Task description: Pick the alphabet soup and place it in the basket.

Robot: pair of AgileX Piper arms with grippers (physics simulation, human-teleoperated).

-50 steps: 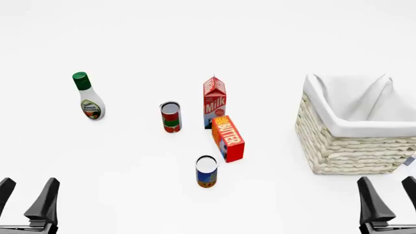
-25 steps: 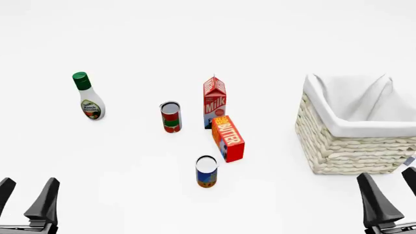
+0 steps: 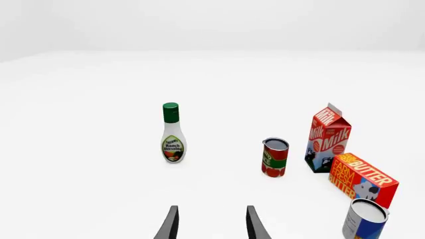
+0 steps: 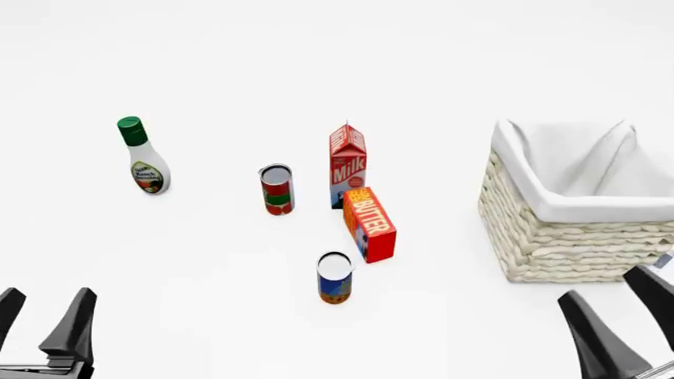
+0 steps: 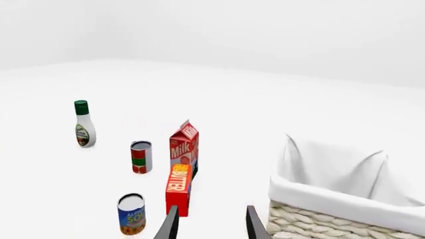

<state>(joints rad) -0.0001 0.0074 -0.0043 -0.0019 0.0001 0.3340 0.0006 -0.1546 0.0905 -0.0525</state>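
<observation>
Both grippers' fingers spread (nothing held), alphabet soup upright, well apart between them.

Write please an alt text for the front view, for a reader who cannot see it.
On a white table, the alphabet soup stands upright near the middle, apart from both open grippers, left and right, at the bottom corners. Behind it are a butter box, milk carton, red-and-green can and dressing bottle; the basket stands at right.

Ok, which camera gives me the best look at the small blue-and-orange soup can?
The front view: the small blue-and-orange soup can stands whole and unobstructed near centre. The right wrist view shows it whole too, low in frame. The left wrist view crops its base.
</observation>
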